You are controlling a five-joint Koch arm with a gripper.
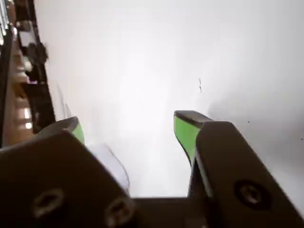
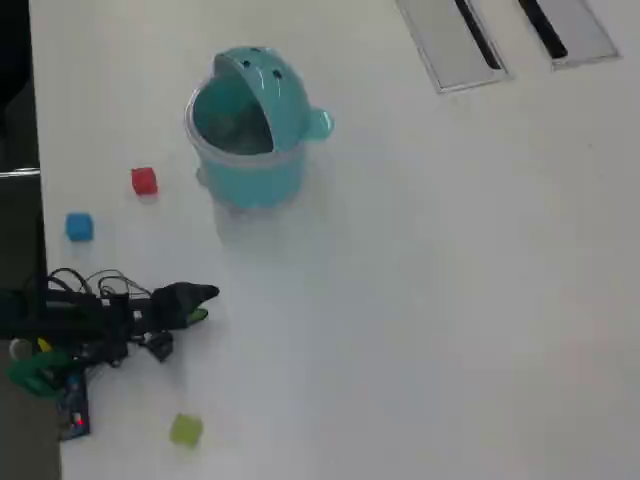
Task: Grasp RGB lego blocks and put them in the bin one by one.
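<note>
In the overhead view the teal bin stands upright at the upper left, its domed lid tipped back and its mouth showing. A red cube and a blue cube lie on the white table to the left of the bin. A yellow-green cube lies near the bottom edge. My gripper points right, between the blue and yellow-green cubes and apart from both. In the wrist view the gripper is open, its green-padded fingers wide apart with bare table and a pale, rounded edge between them. No cube or bin shows in that view.
Two grey recessed panels sit in the table at the top right. The table's left edge runs close to the blue cube. Cables and the arm's base crowd the lower left.
</note>
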